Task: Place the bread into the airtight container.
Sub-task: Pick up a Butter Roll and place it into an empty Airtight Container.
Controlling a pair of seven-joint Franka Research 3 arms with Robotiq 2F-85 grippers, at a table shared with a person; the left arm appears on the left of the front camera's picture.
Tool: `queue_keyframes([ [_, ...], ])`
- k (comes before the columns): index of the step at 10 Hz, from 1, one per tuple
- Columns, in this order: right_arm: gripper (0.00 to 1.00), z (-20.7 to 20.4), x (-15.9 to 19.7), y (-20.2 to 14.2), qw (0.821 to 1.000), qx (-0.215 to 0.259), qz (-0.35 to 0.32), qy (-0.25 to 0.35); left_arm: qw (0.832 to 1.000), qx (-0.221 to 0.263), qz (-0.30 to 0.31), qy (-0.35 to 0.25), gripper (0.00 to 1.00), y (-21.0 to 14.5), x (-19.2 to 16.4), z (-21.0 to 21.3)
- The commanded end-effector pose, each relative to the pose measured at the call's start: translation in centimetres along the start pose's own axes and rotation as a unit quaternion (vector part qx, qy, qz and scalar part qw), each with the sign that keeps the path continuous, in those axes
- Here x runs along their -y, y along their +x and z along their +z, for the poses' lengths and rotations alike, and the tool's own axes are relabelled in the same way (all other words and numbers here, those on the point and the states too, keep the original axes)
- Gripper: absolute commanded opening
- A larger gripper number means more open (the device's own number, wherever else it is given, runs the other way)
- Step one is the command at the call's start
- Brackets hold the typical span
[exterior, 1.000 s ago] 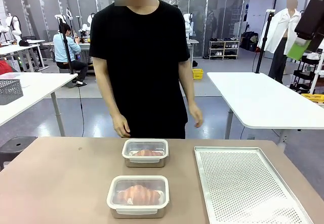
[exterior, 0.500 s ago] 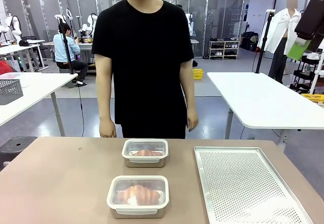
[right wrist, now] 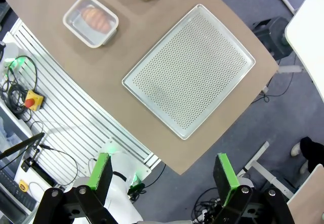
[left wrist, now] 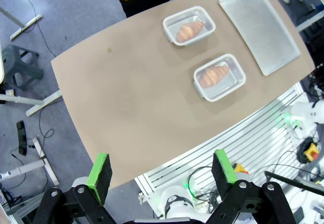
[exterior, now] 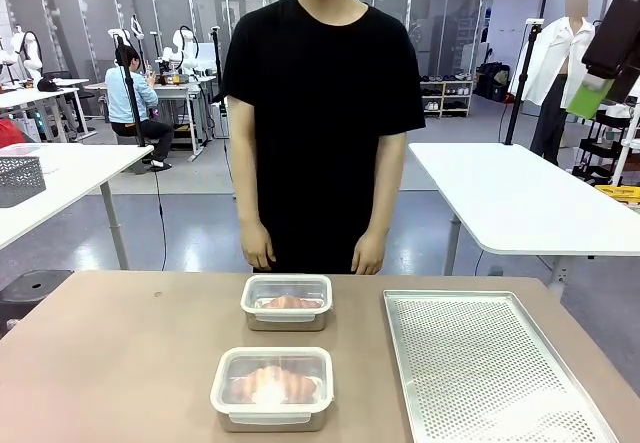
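Brown tabletop (exterior: 120, 363), rounded corners, with white tables and a workshop floor behind it. Person in a black shirt stands at the far edge, both hands (exterior: 258, 253) hanging just above the tabletop.

Landmark: perforated metal tray (exterior: 480, 363), lying flat and bare.

- Near container (exterior: 272, 388): just beside the tray, on the side toward the robot's left. Clear lid on. Bread (exterior: 270, 385), a croissant, lies inside it.
- Far container (exterior: 287, 302): beyond the near one, closer to the person, same side of the tray. Lid on, a second croissant (exterior: 290, 302) inside.
- Both containers stand apart from each other and from the tray.

Left gripper (left wrist: 164, 171): well above the tabletop, looking down on both containers and the tray. Fingers (left wrist: 99, 171) spread wide, nothing between them.

Right gripper (right wrist: 162, 171): also high, roughly over the tray's near edge. Fingers (right wrist: 101, 171) wide apart, holding nothing.
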State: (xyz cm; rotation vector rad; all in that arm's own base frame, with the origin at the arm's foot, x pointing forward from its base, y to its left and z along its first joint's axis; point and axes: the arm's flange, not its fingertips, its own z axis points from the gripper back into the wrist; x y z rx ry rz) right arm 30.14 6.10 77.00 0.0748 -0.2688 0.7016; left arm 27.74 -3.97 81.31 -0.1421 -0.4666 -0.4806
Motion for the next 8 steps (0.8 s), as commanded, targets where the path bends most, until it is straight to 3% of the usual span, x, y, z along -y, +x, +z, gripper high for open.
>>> queue_keyframes([
  [1,1.0,-0.25,0.05,-0.38,1.0,0.002,0.003,-0.004,1.0,0.0,-0.002,-0.002,1.0,-0.14,0.01,0.02],
  [8,1.0,-0.25,0.05,-0.38,1.0,0.002,0.003,-0.004,1.0,0.0,-0.002,-0.002,1.0,-0.14,0.01,0.02],
])
